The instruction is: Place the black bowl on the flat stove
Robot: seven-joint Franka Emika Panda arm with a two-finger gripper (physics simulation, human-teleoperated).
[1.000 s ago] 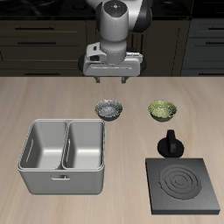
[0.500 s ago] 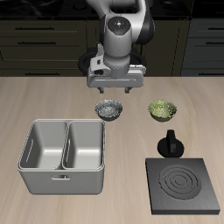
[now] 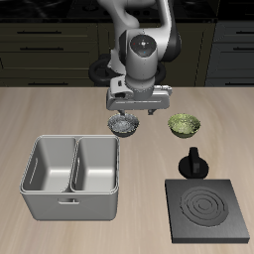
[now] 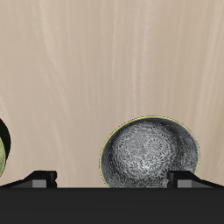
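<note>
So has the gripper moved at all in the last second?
Yes. The gripper has come down and forward toward the black bowl, which stayed put on the table; it now hangs just above the bowl's rim.

My two-finger gripper [image 3: 135, 110] hangs with jaws spread just above the small black speckled bowl [image 3: 124, 124]; the flat dark grey square stove [image 3: 209, 210] lies well apart, near the front edge.

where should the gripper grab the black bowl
Probably the rim, coming straight down from above. The black bowl sits upright and open on the table, wide and shallow, so one finger inside and one outside the thin wall should pinch it. The gripper hangs open above it.
</note>
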